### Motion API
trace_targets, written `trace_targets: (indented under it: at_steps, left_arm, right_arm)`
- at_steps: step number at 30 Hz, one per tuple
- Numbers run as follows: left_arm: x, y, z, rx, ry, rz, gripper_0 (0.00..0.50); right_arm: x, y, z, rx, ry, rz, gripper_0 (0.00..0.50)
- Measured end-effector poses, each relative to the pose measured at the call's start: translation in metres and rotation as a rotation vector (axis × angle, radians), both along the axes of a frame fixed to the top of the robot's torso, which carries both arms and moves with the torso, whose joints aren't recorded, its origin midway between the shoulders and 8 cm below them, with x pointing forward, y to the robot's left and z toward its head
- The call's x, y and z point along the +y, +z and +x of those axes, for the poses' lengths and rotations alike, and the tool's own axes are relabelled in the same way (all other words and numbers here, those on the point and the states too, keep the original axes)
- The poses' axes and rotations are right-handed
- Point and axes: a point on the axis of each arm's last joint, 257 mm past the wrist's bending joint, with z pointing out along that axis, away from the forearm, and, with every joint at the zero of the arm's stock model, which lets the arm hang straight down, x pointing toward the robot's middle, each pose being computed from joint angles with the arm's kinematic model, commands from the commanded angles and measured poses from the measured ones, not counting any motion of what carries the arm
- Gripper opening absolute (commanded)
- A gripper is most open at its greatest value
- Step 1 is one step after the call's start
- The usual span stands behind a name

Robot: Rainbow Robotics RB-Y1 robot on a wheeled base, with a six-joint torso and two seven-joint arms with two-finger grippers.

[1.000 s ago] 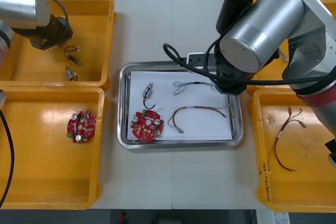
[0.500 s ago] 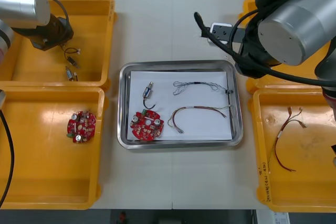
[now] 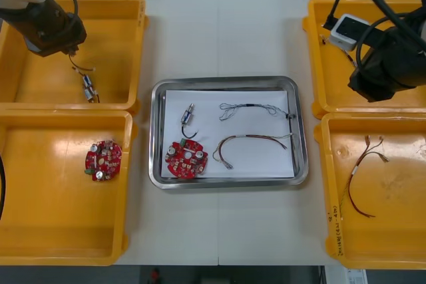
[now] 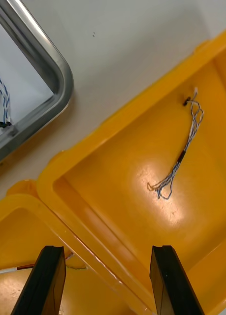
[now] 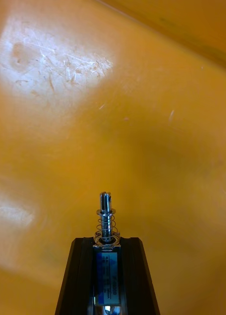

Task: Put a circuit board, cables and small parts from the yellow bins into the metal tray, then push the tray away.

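1. Two black fingers of the left gripper [image 5: 107, 243] are clamped on a small metal part with a spring and plunger [image 5: 106, 211]. The gripper hangs inside the far-left yellow plastic bin [image 3: 126, 51].
2. Fingers of the right gripper [image 4: 105, 278] stand apart with nothing between them, above the wall shared by the two right-hand yellow bins. A spare twisted blue and white cable [image 4: 181, 160] lies in the far one.
3. Between the bins, the shiny rectangular metal tray [image 3: 229, 183], white inside, holds a round red circuit board [image 3: 186, 159], a second metal part [image 3: 188, 114], a thin blue and white cable [image 3: 249, 108] and a red and yellow cable [image 3: 253, 143].
4. Loading looks nearly finished. The clamped part probably goes back down in its bin next, and the push away is not yet done.
5. That bin's inner wall stands between the left gripper and the tray. Bare light table [image 3: 219, 31] beyond the tray's far rim leaves open room for the push. The bins sit near on both sides, which favours a straight push.
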Motion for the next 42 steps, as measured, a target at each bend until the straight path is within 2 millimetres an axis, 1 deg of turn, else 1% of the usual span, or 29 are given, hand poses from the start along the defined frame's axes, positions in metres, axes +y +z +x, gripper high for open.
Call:
trace_targets:
  at_steps: [5, 8, 12, 16, 18, 21, 25, 27, 29, 36, 42]
  left_arm:
    - [-0.001, 0.019, -0.011, 0.026, -0.015, 0.003, 0.000]
    - [-0.008, 0.030, -0.021, 0.049, -0.042, 0.017, 0.000]
    - [-0.023, 0.045, -0.033, 0.076, -0.086, 0.031, 0.000]
    - [-0.044, 0.057, -0.047, 0.101, -0.145, 0.035, 0.000]
    - [-0.056, 0.061, -0.053, 0.112, -0.177, 0.030, 0.000]
    - [-0.069, 0.071, -0.064, 0.124, -0.220, 0.047, 0.000]
    - [-0.084, 0.082, -0.073, 0.121, -0.271, 0.071, 0.000]
    - [-0.091, 0.086, -0.077, 0.122, -0.292, 0.079, 0.000]
    - [-0.100, 0.088, -0.081, 0.122, -0.315, 0.085, 0.000]
    - [-0.134, 0.093, -0.089, 0.107, -0.399, 0.102, 0.000]
    - [-0.169, 0.086, -0.095, 0.104, -0.480, 0.123, 0.000]
  right_arm:
    - [-0.026, -0.008, -0.012, 0.021, -0.138, 0.144, 0.500]
    - [-0.043, -0.015, -0.021, 0.030, -0.228, 0.203, 0.500]
    - [-0.064, -0.027, -0.037, 0.040, -0.293, 0.203, 0.500]
    - [-0.080, -0.042, -0.055, 0.056, -0.437, 0.275, 0.500]
    - [-0.085, -0.049, -0.063, 0.072, -0.487, 0.314, 0.500]
    - [-0.087, -0.058, -0.074, 0.105, -0.497, 0.354, 0.500]
    - [-0.093, -0.064, -0.085, 0.127, -0.570, 0.432, 0.500]
    - [-0.096, -0.066, -0.089, 0.128, -0.626, 0.472, 0.500]
    - [-0.099, -0.068, -0.093, 0.126, -0.646, 0.479, 0.500]
    - [-0.113, -0.078, -0.103, 0.128, -0.700, 0.460, 0.500]
    - [-0.116, -0.088, -0.112, 0.139, -0.822, 0.527, 0.500]
